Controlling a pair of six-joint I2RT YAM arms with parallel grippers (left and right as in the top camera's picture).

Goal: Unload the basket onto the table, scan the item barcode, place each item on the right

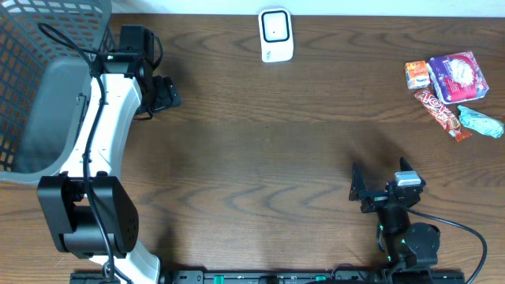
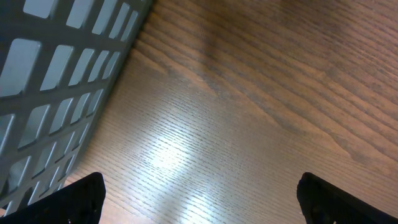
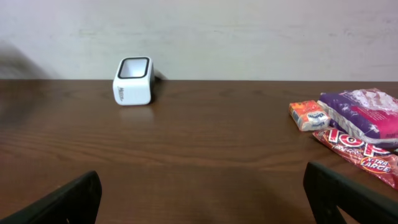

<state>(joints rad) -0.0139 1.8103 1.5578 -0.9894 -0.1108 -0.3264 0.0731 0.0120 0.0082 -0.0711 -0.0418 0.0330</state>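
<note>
Snack packets (image 1: 450, 88) untouched; left arm (image 1: 106, 134) stretched beside basket (image 1: 31, 47), right arm (image 1: 406, 237) folded; left pincer (image 1: 167, 92) and right pincer (image 1: 360, 192) gape empty.

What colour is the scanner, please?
The scanner is white with a black rim; right wrist view.

**One wrapper I can read**

From my right wrist, the red wrapper (image 3: 356, 150) shows big white letters "TOP", with what looks like "EXTRA LARGE" in smaller print beneath. The white scanner (image 3: 132, 84) has a grey mark on its side and the orange packet (image 3: 309, 116) a label, both too small to read.
</note>
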